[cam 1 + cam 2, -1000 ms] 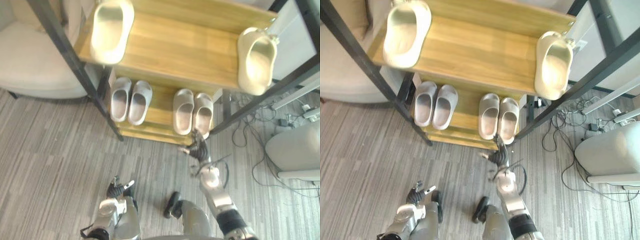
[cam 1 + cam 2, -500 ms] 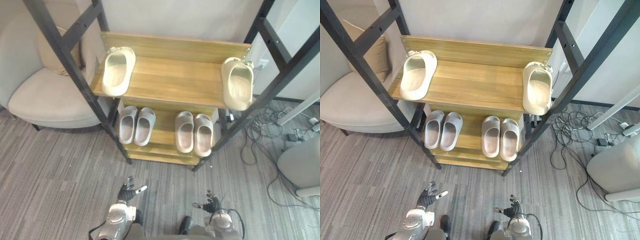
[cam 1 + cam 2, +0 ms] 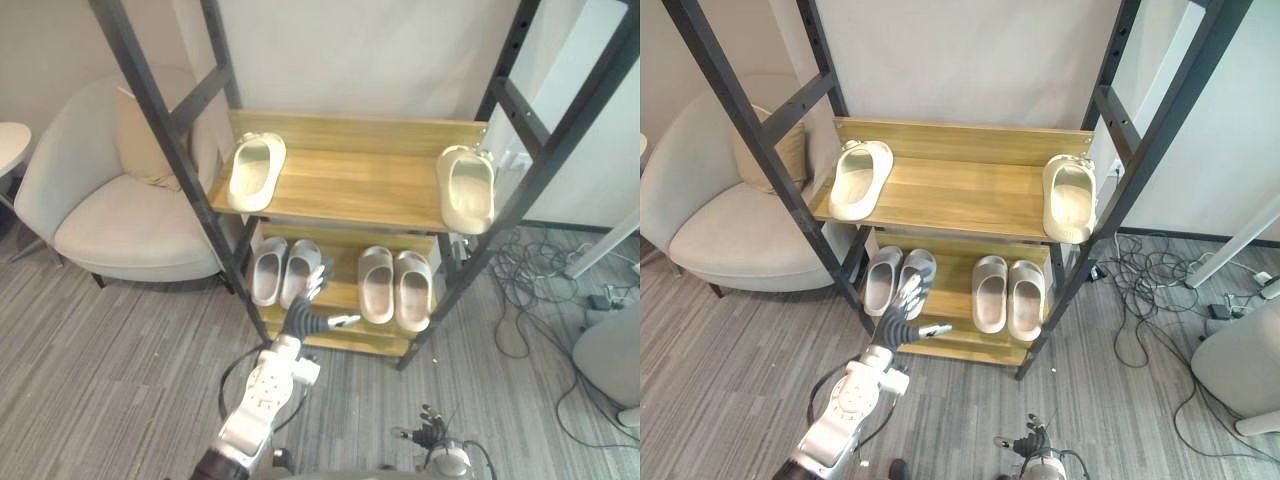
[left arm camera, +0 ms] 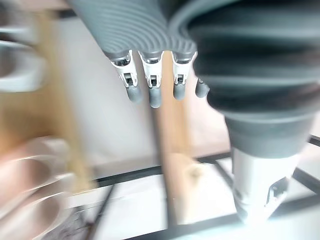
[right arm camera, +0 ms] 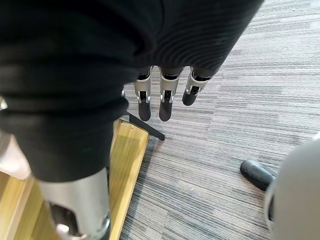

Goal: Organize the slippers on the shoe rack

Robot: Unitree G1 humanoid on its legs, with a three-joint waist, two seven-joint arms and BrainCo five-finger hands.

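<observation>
The shoe rack (image 3: pixel 350 188) has a black metal frame and two wooden shelves. A single cream slipper (image 3: pixel 256 171) lies at the upper shelf's left end and another cream slipper (image 3: pixel 467 188) at its right end. Side by side on the lower shelf sit a grey pair (image 3: pixel 284 272) on the left and a beige pair (image 3: pixel 394 288) on the right. My left hand (image 3: pixel 300 322) is raised in front of the lower shelf, just below the grey pair, fingers straight and holding nothing. My right hand (image 3: pixel 430 436) hangs low over the floor with relaxed fingers, empty.
A cream armchair (image 3: pixel 110 205) with a cushion stands close to the rack's left side. Loose cables (image 3: pixel 530 290) lie on the grey striped floor to the right, with a white rounded object (image 3: pixel 612 355) beyond them. A round table's edge (image 3: pixel 8 140) shows far left.
The camera has risen and pulled back from the rack. My left hand came up from near the floor to the lower shelf. My right hand dropped away from the beige pair to low over the floor.
</observation>
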